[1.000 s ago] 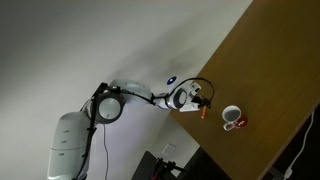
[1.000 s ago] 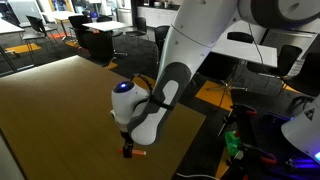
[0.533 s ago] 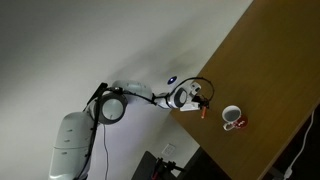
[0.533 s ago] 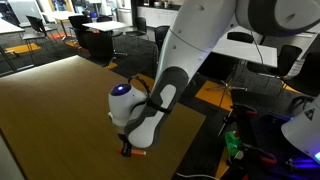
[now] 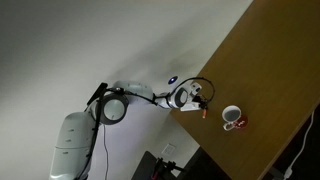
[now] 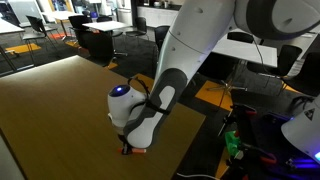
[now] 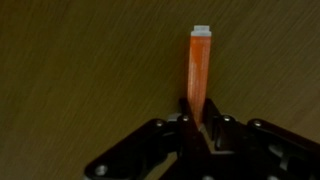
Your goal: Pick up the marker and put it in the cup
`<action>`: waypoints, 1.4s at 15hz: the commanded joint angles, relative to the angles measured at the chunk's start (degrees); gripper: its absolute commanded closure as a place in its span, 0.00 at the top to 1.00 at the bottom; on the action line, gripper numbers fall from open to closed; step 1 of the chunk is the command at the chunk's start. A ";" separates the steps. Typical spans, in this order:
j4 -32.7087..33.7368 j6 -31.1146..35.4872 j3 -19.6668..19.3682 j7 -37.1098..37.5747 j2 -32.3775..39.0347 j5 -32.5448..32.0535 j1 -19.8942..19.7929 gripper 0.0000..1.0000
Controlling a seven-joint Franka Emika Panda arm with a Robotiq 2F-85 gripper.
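The marker [image 7: 200, 70] is a short orange-red stick with a pale far end, lying on the brown wooden table [image 7: 80, 70]. In the wrist view my gripper [image 7: 199, 118] is shut on its near end, the dark fingers pressed against both sides. In an exterior view the marker [image 5: 203, 113] shows as a red sliver under the gripper [image 5: 201, 103], and the cup [image 5: 232, 118], a white mug with a dark inside, stands a short way off on the table. In an exterior view the arm hides only part of the marker [image 6: 136, 152]; the cup is out of sight there.
The table's edge [image 5: 190, 130] runs close to the gripper and the marker. The arm's big white body [image 6: 200, 50] fills the middle of an exterior view. Office desks and chairs [image 6: 100, 30] stand behind the table.
The jaws have shut on the marker's near end. The arm has barely moved, and the marker still lies on the table.
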 commanded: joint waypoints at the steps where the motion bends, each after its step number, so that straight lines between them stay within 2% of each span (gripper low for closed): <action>1: -0.44 -3.49 0.73 2.02 -2.09 -1.13 -0.69 0.05; 6: -8.37 -2.62 0.77 2.31 -11.71 -1.00 -1.37 0.05; 9: -13.07 -1.87 -1.87 6.17 -18.61 -1.30 0.44 0.05; 12: -15.58 -2.20 -4.36 10.72 -23.58 -1.75 1.92 0.05; 18: -17.87 -6.78 -5.66 13.81 -29.68 -2.70 1.75 0.05; 19: -14.63 -5.11 -3.75 11.86 -26.07 -1.91 -0.08 0.18; 21: -15.39 -5.58 -3.92 11.99 -27.26 -2.38 -0.11 0.18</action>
